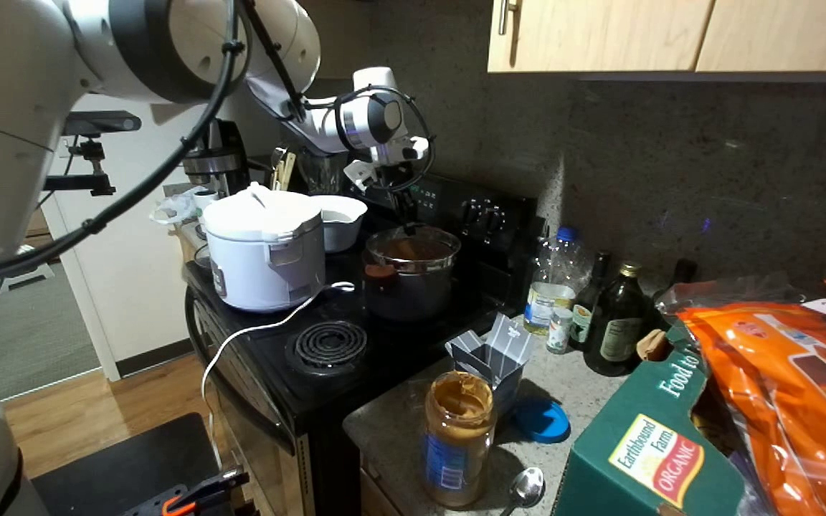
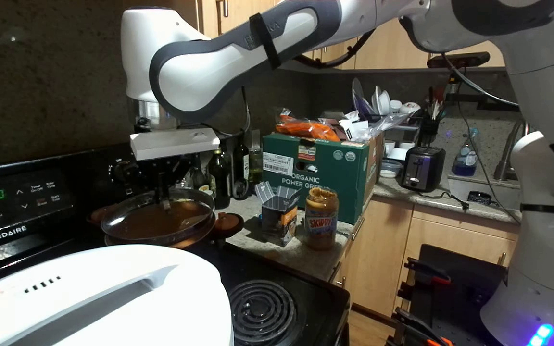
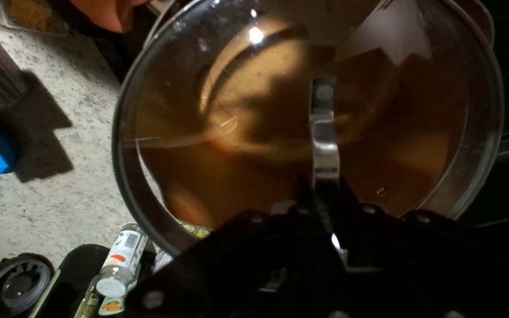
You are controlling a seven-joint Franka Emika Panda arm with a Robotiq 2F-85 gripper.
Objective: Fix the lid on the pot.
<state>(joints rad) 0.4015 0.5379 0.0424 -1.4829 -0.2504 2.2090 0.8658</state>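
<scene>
The lid [image 2: 157, 218] is round clear glass with a metal rim and a metal strap handle [image 3: 325, 150]. The pot [image 1: 413, 294] is dark outside, coppery inside, with reddish-brown handles; it stands on a back burner. My gripper [image 2: 164, 197] points down and is shut on the lid's handle; it also shows in the wrist view [image 3: 323, 187]. The lid is over the pot's mouth. In the wrist view, counter shows through the glass past the pot's edge, so the lid's rim does not line up with the pot's rim there. I cannot tell whether they touch.
A big white cooker [image 1: 266, 247] stands beside the pot, with a white bowl [image 1: 341, 218] behind. The stove's control panel [image 2: 22, 206] rises close behind the pot. Bottles [image 1: 617, 322], an open box [image 1: 495, 355] and a peanut butter jar [image 1: 459, 437] stand on the counter.
</scene>
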